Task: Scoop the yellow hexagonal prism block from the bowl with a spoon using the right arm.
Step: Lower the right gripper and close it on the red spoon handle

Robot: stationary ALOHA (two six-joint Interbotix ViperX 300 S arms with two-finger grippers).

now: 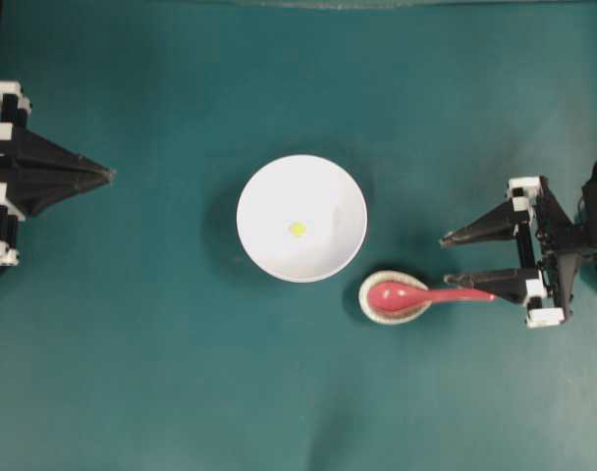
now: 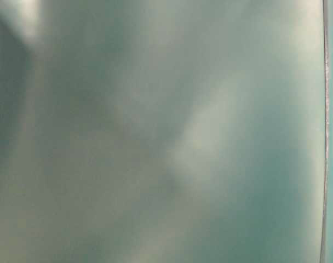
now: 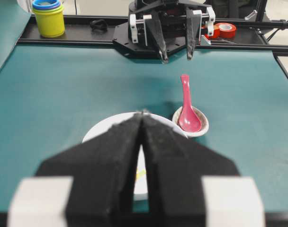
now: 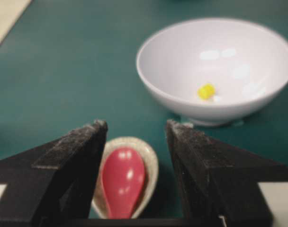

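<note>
A: Item, tiny yellow hexagonal prism block [image 1: 297, 229]?
B: Centre of large round white bowl [image 1: 264, 186].
A: Glossy red-pink spoon [image 1: 416, 293]?
B: Scoop in speckled beige oval rest [image 1: 374, 312], bowl's four o'clock; handle partly covered.
A: Grippers?
B: Right gripper [image 1: 447, 260] spread wide, empty, one finger over the handle; left gripper [image 1: 110, 175] closed, bowl's nine o'clock.

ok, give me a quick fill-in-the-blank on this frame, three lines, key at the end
1. The yellow block lies inside the white ____.
2. The red spoon has its scoop resting in the speckled ____.
3. The right hand has its jaws ____, while the left hand is shut.

Missing words: bowl; spoon rest; open
</note>
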